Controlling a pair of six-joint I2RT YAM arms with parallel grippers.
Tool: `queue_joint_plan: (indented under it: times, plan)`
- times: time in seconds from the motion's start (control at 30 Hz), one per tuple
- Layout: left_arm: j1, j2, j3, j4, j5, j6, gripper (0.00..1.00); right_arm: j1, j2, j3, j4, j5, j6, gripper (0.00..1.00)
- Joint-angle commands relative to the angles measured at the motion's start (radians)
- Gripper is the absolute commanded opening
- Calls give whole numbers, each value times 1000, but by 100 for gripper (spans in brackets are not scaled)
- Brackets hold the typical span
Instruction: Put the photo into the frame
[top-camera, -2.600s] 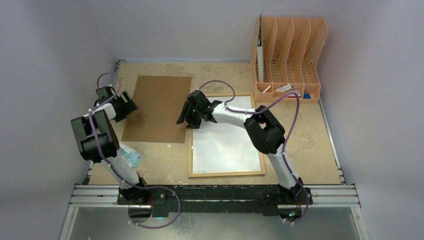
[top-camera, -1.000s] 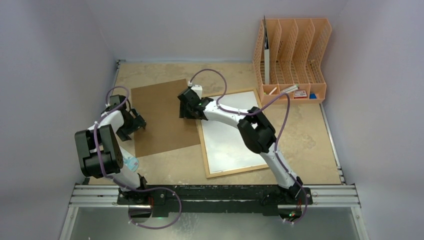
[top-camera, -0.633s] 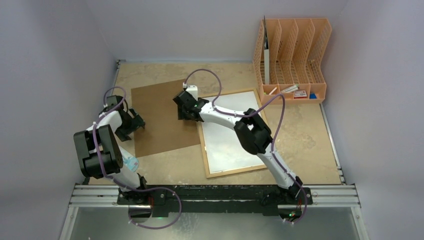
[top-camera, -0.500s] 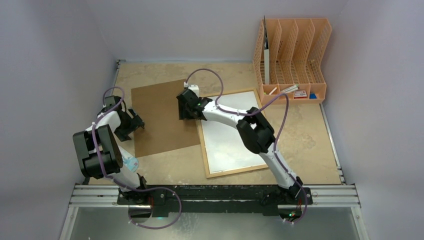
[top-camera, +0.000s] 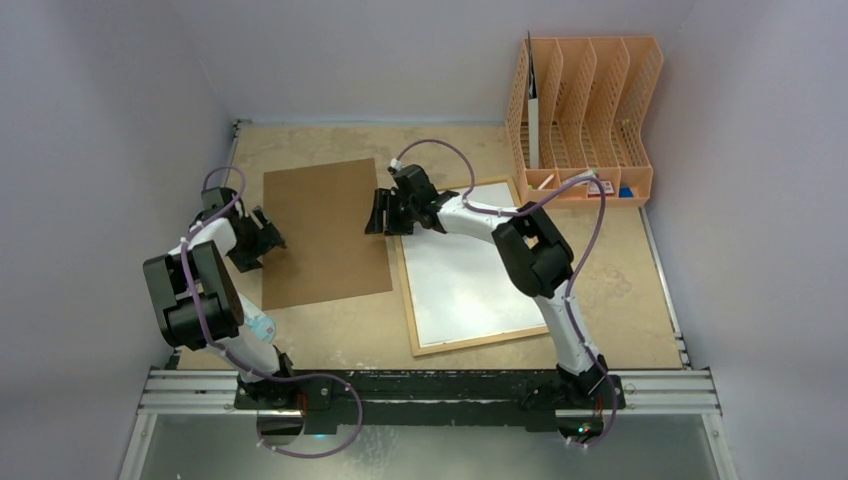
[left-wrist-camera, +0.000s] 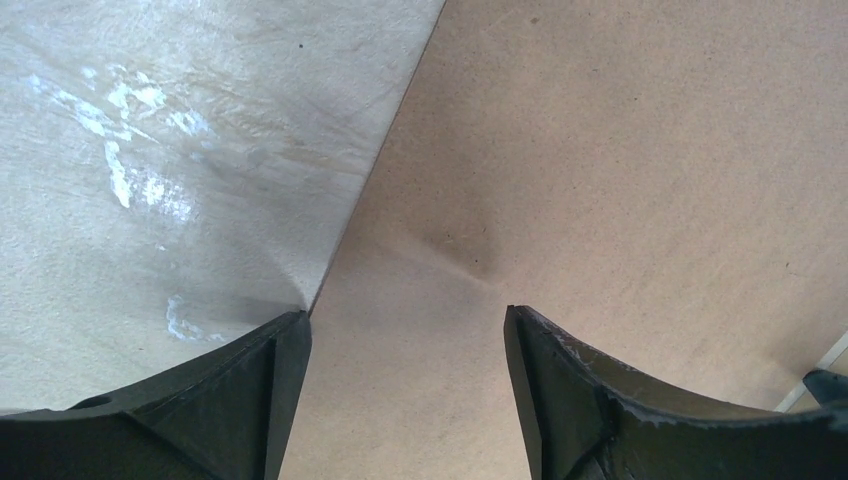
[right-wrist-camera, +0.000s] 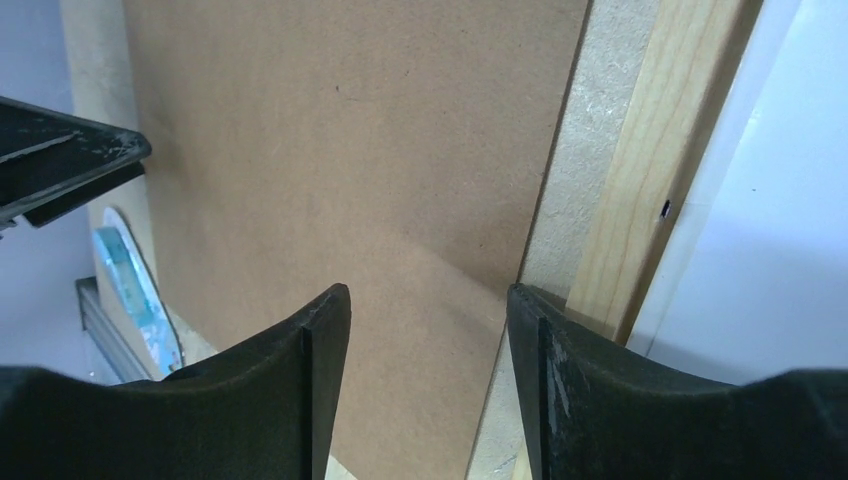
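Down by the arm bases at 6 o'clock, a small light-blue thing (top-camera: 262, 325) lies next to the left arm. I cannot tell what it is.

A bit farther in, the frame (top-camera: 481, 340) lies flat on the counter (top-camera: 620, 280). It goes from the middle toward 5 o'clock and is turned a little. It has a thin pale wood rim and is white inside. Just beside it, toward 9 o'clock, the brown back board (top-camera: 325, 230) lies flat on its own. A thin strip of counter shows between the two.

The left fingers (top-camera: 272, 238) are at the board's 9 o'clock edge. They are spread wide, one tip over the counter and one over the board, and they hold nothing. The right fingers (top-camera: 378, 218) are at the board's 3 o'clock edge, by the frame's far left corner. They are spread too and hold nothing.

I think the board is thin, stiff and light. It lies so flat that it would be hard to get under, so an edge or a corner is the best place to take hold. The frame looks stiff and light too, and its wood rim is the safe part to grip.

Far back at 1 o'clock stands an orange file organiser (top-camera: 590, 100). A thin dark sheet (top-camera: 530, 100) stands in its left slot. I cannot tell if that is the photo, and I see no photo anywhere else. A photo would likely be thin, bendy and easy to crease, so it should be held softly by one edge.

Small things lie in the organiser's front tray, too small to read. I can read no words anywhere.
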Motion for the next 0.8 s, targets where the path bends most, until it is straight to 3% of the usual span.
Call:
queue_joint_plan:
  times: [0.0,0.23,0.5,0.77]
  plan:
    - [-19,122,-78,18,171,1,73,33,-32,-28,133,-233,43,60]
    - [-19,130,-89,1,180,7,71,17,-130,-93,304,-281,129,57]
    - [-19,120,-99,-16,170,16,71,5,-210,-143,354,-257,173,56]
    - [-18,75,-42,-70,-47,-5,78,31,-150,-5,-31,101,19,57]
